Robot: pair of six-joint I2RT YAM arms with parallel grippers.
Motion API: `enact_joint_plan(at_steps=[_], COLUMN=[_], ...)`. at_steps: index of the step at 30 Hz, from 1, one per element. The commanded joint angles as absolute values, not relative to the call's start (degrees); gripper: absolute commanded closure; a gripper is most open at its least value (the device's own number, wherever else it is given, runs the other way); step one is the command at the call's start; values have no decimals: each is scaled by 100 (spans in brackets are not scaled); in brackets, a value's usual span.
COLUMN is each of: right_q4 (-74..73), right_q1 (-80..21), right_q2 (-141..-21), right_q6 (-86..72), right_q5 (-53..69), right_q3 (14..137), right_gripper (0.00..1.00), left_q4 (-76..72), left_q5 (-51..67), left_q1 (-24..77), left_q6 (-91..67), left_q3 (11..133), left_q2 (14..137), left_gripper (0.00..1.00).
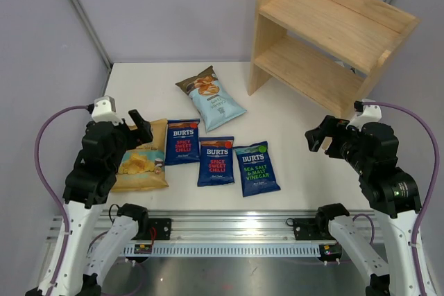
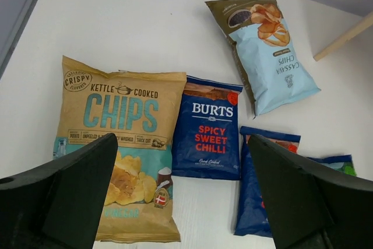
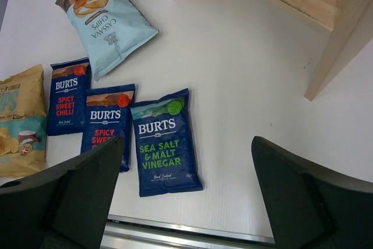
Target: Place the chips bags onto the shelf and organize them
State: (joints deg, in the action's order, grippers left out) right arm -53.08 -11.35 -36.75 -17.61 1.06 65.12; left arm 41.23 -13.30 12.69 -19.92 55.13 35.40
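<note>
Five chips bags lie flat on the white table [image 1: 298,143]: a yellow-and-teal Kettle bag [image 1: 142,161], two red-lettered Burts bags [image 1: 182,141] [image 1: 216,161], a green-lettered Burts bag [image 1: 256,168] and a pale-blue bag [image 1: 211,98]. The light wooden shelf [image 1: 326,32] stands at the back right, both tiers bare. My left gripper [image 1: 135,126] is open and hovers above the Kettle bag [image 2: 116,138] and the left Burts bag [image 2: 210,129]. My right gripper [image 1: 320,135] is open and hovers right of the green-lettered bag [image 3: 163,142], near the shelf's front [image 3: 338,39].
A metal rail [image 1: 229,230] carrying the arm bases runs along the table's near edge. Grey walls close in the left and back. The shelf's side panel foot [image 3: 326,80] stands on the table close to my right gripper.
</note>
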Motion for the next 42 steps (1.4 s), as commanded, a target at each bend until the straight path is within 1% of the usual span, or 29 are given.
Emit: enact_joint_plan(at_steps=[1, 4, 6, 9, 11, 14, 16, 19, 20, 21, 23, 24, 27, 28, 30, 32, 34, 36, 38, 42], right_q4=[-5151, -5177, -5186, -5072, -4975, -4703, -4492, -4333, -4281, -4245, -4166, -4105, -4069, -4052, -3999, -3755, -3648, -3237, -2815, -2865], right_q1=[-1169, -1160, -1160, -1169, -1160, -1160, -1160, -1160, -1160, -1160, -1169, -1160, -1160, -1160, -1169, -1160, -1160, -1160, -1160, -1160], right_q2=[-3630, -3639, -3656, -3639, -3604, -3604, -3569, -3516, -3498, -3472, -3384, -3332, -3270, -3226, -3164, -2963, -2674, -2340, -2198, -2416], right_q6=[-1784, -1784, -1801, -1898, -1960, -2196, -2434, -2671, -2794, -2838, -2987, -2988, -2953, -2979, -3067, -3338, -3410, -3454, -3594, -3534], right_q5=[255, 395, 500, 711, 852, 1256, 1546, 1758, 1801, 1810, 1828, 1889, 2267, 2337, 2391, 2295, 2294, 2556, 2985, 3629], right_q3=[6636, 6627, 6583, 6478, 6373, 6215, 6118, 6021, 5986, 5968, 5863, 5836, 5845, 5853, 5854, 5793, 5748, 5617, 5380, 5405], right_gripper=[1, 1, 0, 1, 1, 1, 0, 0, 1, 1, 1, 1, 1, 0, 1, 1, 0, 1, 0, 1], left_q4=[4096, 3799, 3482, 2630, 1892, 1039, 539, -252, -411, -500, -466, -283, -255, -298, -343, -439, -1061, -1491, -1564, -1564], left_q5=[-1556, -1109, -512, 376, 980, 1465, 1738, 1950, 2003, 2030, 1934, 1855, 1679, 1705, 1802, 2161, 2512, 2575, 2558, 2514], left_q1=[1283, 1274, 1283, 1274, 1275, 1274, 1257, 1231, 1230, 1196, 1178, 1108, 802, 713, 555, 475, 361, 264, 229, 167], left_q6=[-2608, -3249, -3558, -4086, -4341, -4657, -4877, -5036, -5010, -4905, -4677, -4476, -4412, -4456, -4509, -4518, -4684, -4825, -4825, -4843], left_q3=[5897, 5714, 5529, 5055, 4870, 4851, 4956, 5097, 5350, 5535, 5992, 6403, 6985, 7083, 7450, 7698, 7691, 7664, 7734, 7954], left_q2=[3744, 3779, 3814, 4060, 4506, 5131, 5772, 6668, 6888, 7404, 7873, 8371, 9024, 9453, 9859, 10516, 10853, 11179, 11476, 11978], left_gripper=[1, 1, 1, 1, 1, 1, 1, 1, 1, 1, 1, 1, 1, 1, 1, 1, 1, 1, 1, 1])
